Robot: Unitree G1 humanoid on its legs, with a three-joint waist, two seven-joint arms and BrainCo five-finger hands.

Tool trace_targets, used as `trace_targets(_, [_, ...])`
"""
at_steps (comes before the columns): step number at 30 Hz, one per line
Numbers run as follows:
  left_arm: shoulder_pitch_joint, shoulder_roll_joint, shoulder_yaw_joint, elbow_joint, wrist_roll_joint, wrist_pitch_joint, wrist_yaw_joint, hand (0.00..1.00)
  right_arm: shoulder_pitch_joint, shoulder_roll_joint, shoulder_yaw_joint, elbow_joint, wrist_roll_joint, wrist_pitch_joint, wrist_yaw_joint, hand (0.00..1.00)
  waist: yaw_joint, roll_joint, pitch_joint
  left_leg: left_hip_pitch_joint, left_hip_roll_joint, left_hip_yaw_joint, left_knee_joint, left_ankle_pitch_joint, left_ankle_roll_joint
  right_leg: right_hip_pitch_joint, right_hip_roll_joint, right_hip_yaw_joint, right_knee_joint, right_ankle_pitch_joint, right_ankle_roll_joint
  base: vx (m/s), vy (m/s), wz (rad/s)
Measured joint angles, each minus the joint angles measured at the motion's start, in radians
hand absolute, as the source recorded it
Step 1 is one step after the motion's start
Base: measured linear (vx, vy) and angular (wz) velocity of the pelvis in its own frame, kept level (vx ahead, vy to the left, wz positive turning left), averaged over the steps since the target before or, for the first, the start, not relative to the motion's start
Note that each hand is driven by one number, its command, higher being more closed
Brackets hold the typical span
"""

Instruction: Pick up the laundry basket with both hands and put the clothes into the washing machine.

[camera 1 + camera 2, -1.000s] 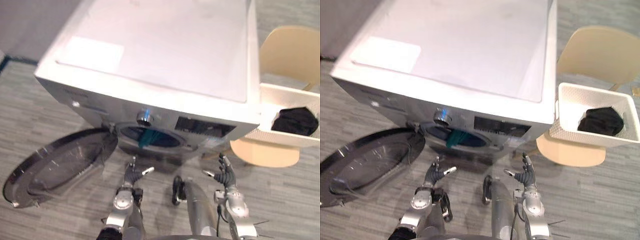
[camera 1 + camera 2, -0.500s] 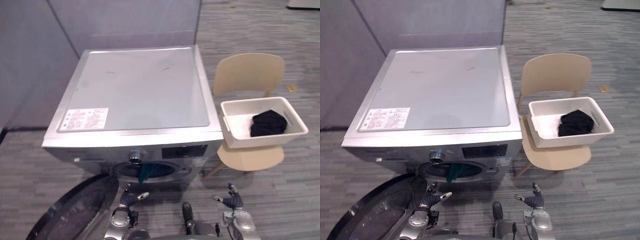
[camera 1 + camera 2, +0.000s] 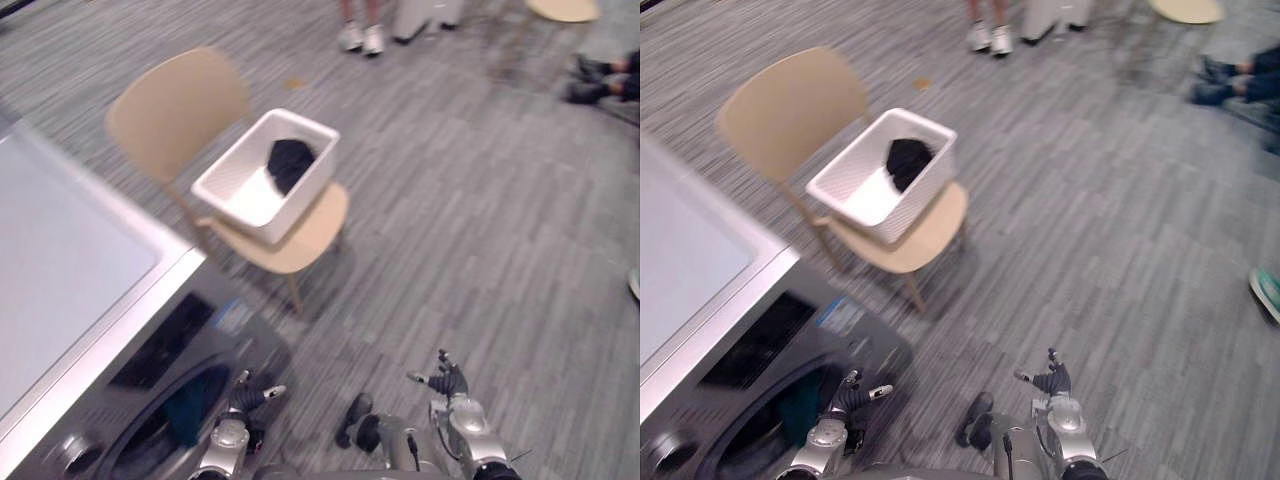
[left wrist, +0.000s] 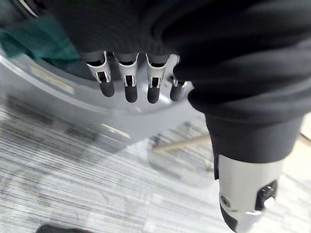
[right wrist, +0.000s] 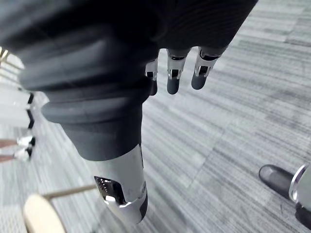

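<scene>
Head views: the washing machine [image 3: 90, 300] is getting cut off at the edge, its opening right beside the left hand [image 3: 247, 399]. The basket [image 3: 232, 180] with dark clothes [image 3: 290, 160] is sitting on a chair [image 3: 175, 105], well ahead of the left hand. Left wrist: fingers are hanging straight and empty, with a teal cloth [image 4: 34, 41] blurry past them. Right wrist: that hand is also hanging loose, gripping nothing. The camera's swung over since before, and the basket's staying put.

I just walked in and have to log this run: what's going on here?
A robot is mid laundry job. Its left hand and right hand hang open and empty above the grey floor. The white perforated laundry basket, a black garment inside, sits on the beige chair beside the silver washing machine, not yet picked up. A teal cloth shows in the machine's drum opening.
</scene>
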Motion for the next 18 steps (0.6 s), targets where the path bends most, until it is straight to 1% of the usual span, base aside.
trace_targets(1, [0.001,-0.008,0.000,0.007,-0.001,0.000,0.000,0.00,0.000,-0.001,0.004,0.001,0.001,0.000,0.000,0.00,0.001,-0.002,0.001,-0.039,-0.008,-0.065,0.047,-0.006,-0.001,0.014,0.011,0.028,-0.007,-0.001,-0.001,0.25,-0.089,-1.64])
trace_targets(2, [0.008,-0.027,-0.002,0.012,-0.008,0.001,0.000,0.00,-0.001,-0.005,0.007,0.003,0.001,0.000,0.000,0.00,0.004,-0.009,0.006,-0.109,-0.066,-0.191,0.075,-0.012,-0.022,0.049,0.022,0.088,-0.027,0.003,-0.009,0.25,-0.029,-1.55])
trace_targets(3, [0.020,-0.041,-0.003,0.012,-0.011,-0.001,0.000,0.00,-0.001,-0.009,0.008,0.005,0.004,0.000,0.000,0.00,0.020,-0.014,0.012,-0.158,-0.137,-0.272,0.040,-0.012,-0.024,0.091,0.027,0.152,-0.055,0.013,-0.005,0.25,-0.008,-1.52])
trace_targets(4, [0.024,-0.046,0.000,0.002,-0.014,-0.003,0.001,0.00,0.000,-0.010,0.006,0.010,0.006,0.000,0.000,0.00,0.029,-0.014,0.012,-0.184,-0.168,-0.304,0.011,-0.012,-0.024,0.110,0.030,0.183,-0.072,0.018,0.002,0.26,0.029,-1.40])
trace_targets(5, [0.024,-0.046,0.001,-0.015,-0.027,-0.009,0.002,0.00,-0.002,-0.011,0.004,0.021,0.009,0.000,0.000,0.00,0.042,-0.011,0.017,-0.231,-0.227,-0.357,-0.077,-0.012,-0.024,0.151,0.033,0.235,-0.112,0.028,0.012,0.21,0.045,-0.97])
trace_targets(6, [0.023,-0.046,0.000,-0.018,-0.035,-0.012,0.003,0.00,-0.005,-0.011,0.002,0.030,0.010,0.000,0.000,0.00,0.049,-0.013,0.022,-0.251,-0.255,-0.381,-0.136,-0.011,-0.024,0.170,0.034,0.259,-0.131,0.031,0.018,0.27,0.079,-1.05])
trace_targets(7, [0.023,-0.049,0.000,-0.022,-0.048,-0.014,0.003,0.00,-0.007,-0.011,-0.001,0.037,0.013,0.000,0.000,0.00,0.058,0.000,0.030,-0.289,-0.308,-0.433,-0.270,0.003,-0.045,0.210,0.034,0.296,-0.167,0.036,0.027,0.28,0.110,-0.81])
trace_targets(8, [0.023,-0.057,0.000,-0.026,-0.053,-0.013,0.003,0.00,-0.008,-0.015,-0.001,0.038,0.021,0.000,0.000,0.00,0.058,0.015,0.037,-0.317,-0.351,-0.470,-0.430,0.042,-0.093,0.245,0.034,0.321,-0.206,0.038,0.034,0.27,0.121,-0.69])
trace_targets(9, [0.021,-0.059,0.000,-0.029,-0.059,-0.013,0.003,0.00,-0.010,-0.019,-0.001,0.041,0.022,0.000,0.000,0.00,0.060,0.019,0.039,-0.324,-0.365,-0.484,-0.496,0.098,-0.074,0.260,0.033,0.334,-0.228,0.038,0.038,0.38,0.161,-0.65])
trace_targets(10, [0.025,-0.063,0.000,-0.036,-0.074,-0.015,0.003,0.00,-0.012,-0.017,0.006,0.049,0.034,0.000,0.000,0.00,0.083,0.013,0.037,-0.313,-0.394,-0.489,-0.560,0.198,-0.050,0.293,0.024,0.366,-0.264,0.040,0.050,0.48,0.176,-0.55])
trace_targets(11, [0.023,-0.061,0.001,-0.037,-0.079,-0.016,0.004,0.00,-0.024,-0.011,0.014,0.050,0.040,0.000,0.000,0.00,0.086,0.003,0.037,-0.314,-0.418,-0.504,-0.564,0.207,0.000,0.307,0.008,0.391,-0.267,0.031,0.065,0.53,0.179,-0.42])
trace_targets(12, [0.018,-0.061,0.000,-0.038,-0.079,-0.016,0.004,0.00,-0.034,-0.009,0.016,0.050,0.040,0.000,0.000,0.00,0.082,-0.003,0.039,-0.316,-0.430,-0.513,-0.555,0.196,0.017,0.303,-0.001,0.392,-0.253,0.027,0.070,0.49,0.157,-0.13])
trace_targets(13, [0.017,-0.066,0.000,-0.038,-0.081,-0.016,0.002,0.00,-0.056,-0.010,0.021,0.068,0.039,-0.001,0.001,0.00,0.082,-0.006,0.041,-0.302,-0.441,-0.512,-0.566,0.169,0.057,0.281,-0.012,0.396,-0.184,0.010,0.099,0.49,0.151,-0.02])
trace_targets(14, [0.015,-0.064,-0.001,-0.037,-0.088,-0.016,0.003,0.00,-0.072,-0.007,0.019,0.090,0.039,-0.001,0.001,0.00,0.083,-0.006,0.041,-0.242,-0.444,-0.510,-0.607,0.162,0.066,0.232,-0.032,0.394,-0.021,-0.032,0.166,0.60,0.171,0.00])
trace_targets(15, [0.015,-0.057,-0.002,-0.036,-0.089,-0.017,0.003,0.00,-0.076,-0.003,0.017,0.095,0.039,-0.001,0.001,0.00,0.082,-0.017,0.048,-0.190,-0.450,-0.509,-0.634,0.161,0.069,0.170,-0.047,0.390,0.165,-0.037,0.193,0.51,0.128,0.08])
trace_targets(16, [0.016,-0.045,-0.005,-0.035,-0.095,-0.016,0.003,0.00,-0.077,0.005,0.017,0.094,0.039,-0.001,0.002,0.00,0.081,-0.031,0.058,-0.137,-0.454,-0.513,-0.649,0.156,0.076,0.095,-0.068,0.383,0.393,0.009,0.259,0.41,0.083,0.21])
trace_targets(17, [0.019,-0.038,-0.011,-0.033,-0.098,-0.013,0.003,0.00,-0.074,0.012,0.017,0.093,0.039,-0.001,0.002,0.00,0.080,-0.045,0.063,-0.082,-0.468,-0.530,-0.660,0.148,0.088,0.036,-0.104,0.364,0.590,0.030,0.277,0.41,0.049,0.52])
trace_targets(18, [0.021,-0.027,-0.013,-0.033,-0.099,-0.010,0.004,0.00,-0.064,0.008,0.016,0.087,0.039,-0.001,0.002,0.00,0.073,-0.046,0.064,-0.020,-0.474,-0.581,-0.665,0.137,0.105,-0.011,-0.145,0.327,0.740,0.000,0.219,0.52,0.028,0.67])
